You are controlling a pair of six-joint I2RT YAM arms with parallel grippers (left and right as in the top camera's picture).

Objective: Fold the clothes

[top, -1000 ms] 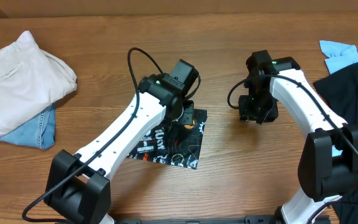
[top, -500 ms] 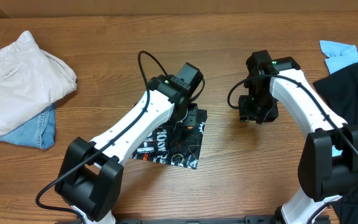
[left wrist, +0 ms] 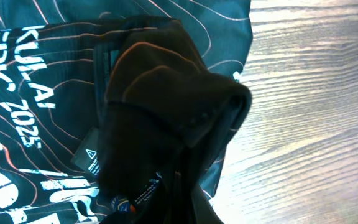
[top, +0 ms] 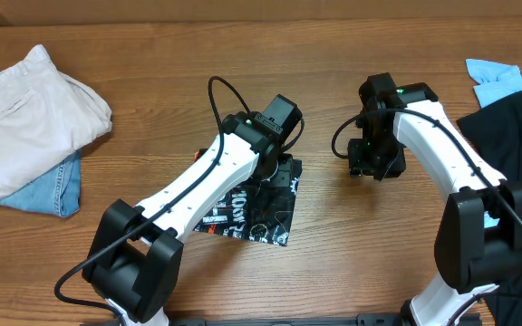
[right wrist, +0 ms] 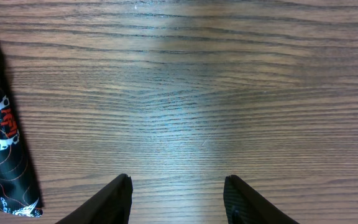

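The black jersey (top: 254, 215) with orange contour lines and white logos lies folded small at the table's middle. My left gripper (top: 275, 172) sits at its far right corner. In the left wrist view the jersey (left wrist: 30, 93) has a bunched fold (left wrist: 166, 93) with a label, and that fold runs up into my left gripper (left wrist: 185, 208), which is shut on it. My right gripper (top: 370, 168) hovers to the jersey's right, apart from it. In the right wrist view it (right wrist: 178, 199) is open and empty over bare wood, with the jersey's edge (right wrist: 2, 149) at the far left.
Cream trousers (top: 27, 113) lie on blue denim jeans (top: 51, 192) at the left edge. A light-blue garment (top: 497, 77) and a plain black garment (top: 515, 145) lie at the right edge, partly under the right arm.
My left arm has moved a little to the right and down, with the jersey fold in its gripper. The right arm has not moved.
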